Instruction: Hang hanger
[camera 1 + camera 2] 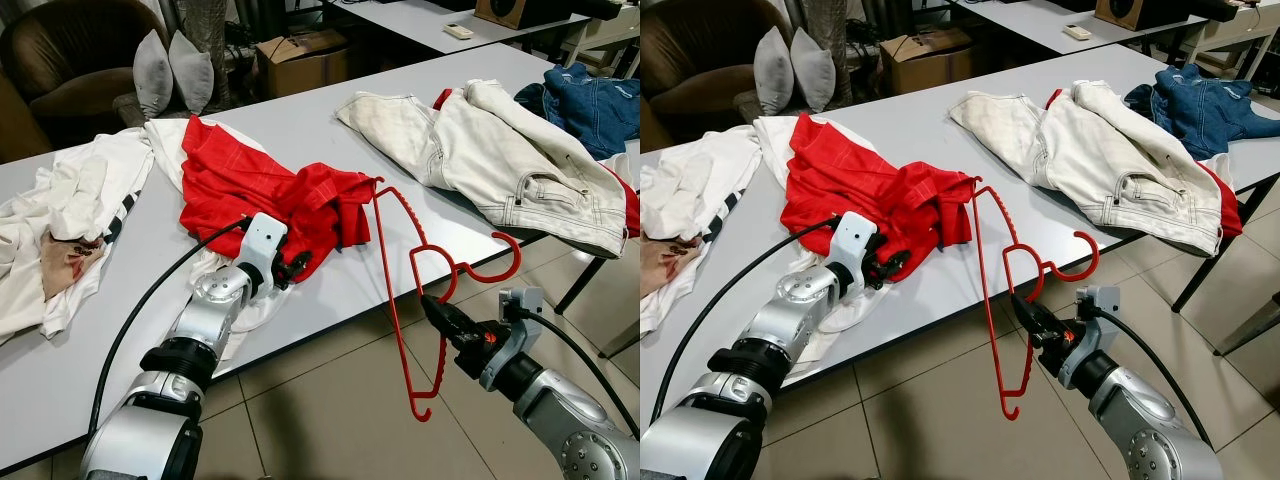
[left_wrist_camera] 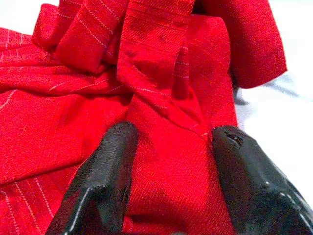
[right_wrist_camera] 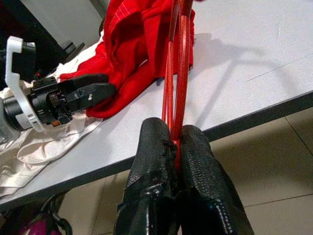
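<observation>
My right tool (image 1: 432, 303) is clamped shut on the red hanger (image 1: 400, 262), gripping it low on the neck, with the hook curling up toward the pale trousers (image 1: 500, 160). The hanger hangs off the front edge of the tabletop (image 1: 330, 275): one shoulder end is in the air beside the red shirt (image 1: 250, 185), the other end dangles over the tiled floor (image 1: 330, 400).

My left tool (image 1: 292, 266) sits at the near edge of the shirt. In the left wrist view its two fingers (image 2: 105, 181) stand apart with a fold of red cloth bulging between them; I judge they are open around that fold, not yet gripping it.

So, as I read it, the job is somewhere in the middle. The hanger is picked up and held firmly, but neither end is in the garment yet. What is left: the shirt is bunched in a heap, not spread over both shoulders of the hanger, so both ends must go in and the cloth be settled. After that the hook must go onto a rail, and I see none here.

White clothes (image 1: 70, 210) lie to my left, denim (image 1: 595, 100) far right.
</observation>
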